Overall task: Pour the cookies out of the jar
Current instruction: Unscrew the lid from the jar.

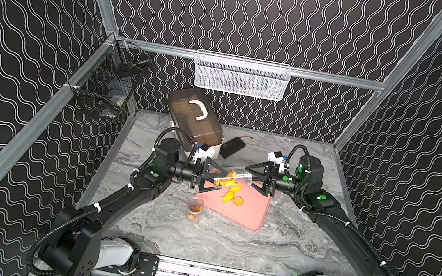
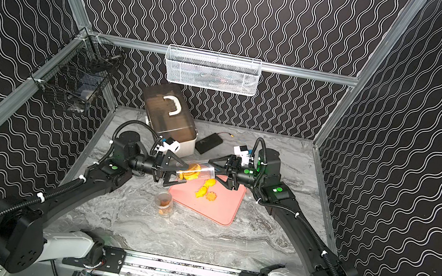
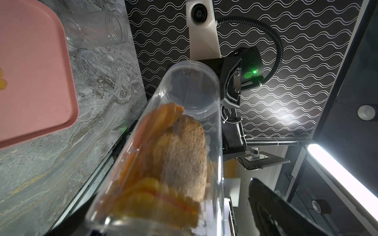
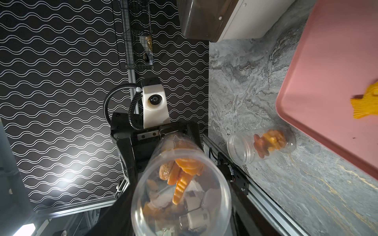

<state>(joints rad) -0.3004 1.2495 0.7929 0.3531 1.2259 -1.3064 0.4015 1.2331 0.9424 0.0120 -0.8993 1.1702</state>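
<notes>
Cookies sit mostly inside the clear jar, held level above the pink tray at the centre of the desk. Several lie on the tray at 6 o'clock of the jar. Right fingers clench its mouth; left fingers stand released around its base.

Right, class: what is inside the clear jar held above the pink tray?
Inside the jar, yellow-orange cookies and one brown round piece bunch at one end; the other end is bare. They overlap, so any behind are hidden.
</notes>
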